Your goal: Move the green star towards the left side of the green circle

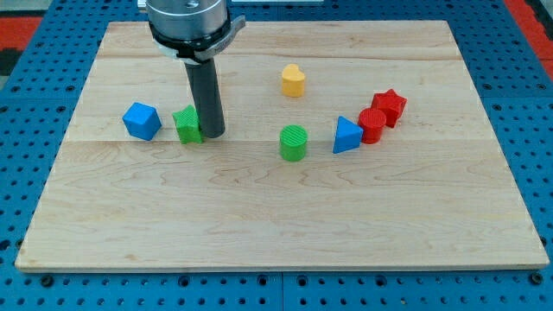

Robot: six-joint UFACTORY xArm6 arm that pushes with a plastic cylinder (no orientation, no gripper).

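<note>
- My tip (212,136) is a bare rod end with nothing to open or close and nothing held; it stands down at the board (259,233), touching or just beside the green star (187,125) on the star's right.
- Taking the green circle (294,142) as landmark: the green star lies well to its left, at about the same height in the view, with bare wood between them.
- My tip sits between the star and the circle, so, as I judge it, a push from here would send the star away from the circle; the tip would need to come round to the star's far left side.
- Left of the circle beyond the star sits a blue cube-like block (142,120).
- Just right of the circle is a blue triangle (346,136), then a red cylinder (372,125) and a red star (389,107); a yellow heart (293,80) lies above it.
</note>
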